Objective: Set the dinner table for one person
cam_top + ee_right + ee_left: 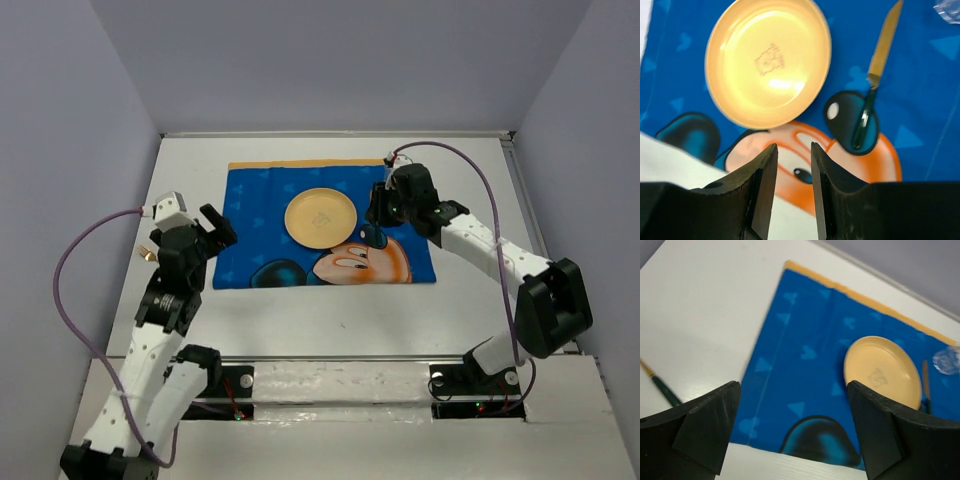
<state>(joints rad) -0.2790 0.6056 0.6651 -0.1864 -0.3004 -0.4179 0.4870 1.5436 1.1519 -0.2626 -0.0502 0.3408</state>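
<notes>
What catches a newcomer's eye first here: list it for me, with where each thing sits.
The bright blue Mickey Mouse placemat stands out first, spread across the middle of the white dinner table. A round yellow plate sits on it near the centre, with a gold-bladed, dark-handled knife lying on the cloth just to its right. The right gripper hangs over that side of the placemat, jaws a little apart with nothing between them.

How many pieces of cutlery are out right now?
2. A knife lies on the blue placemat, right of the yellow plate. A green-handled utensil lies on the white table, left of the placemat. The arms may hide others.
</notes>
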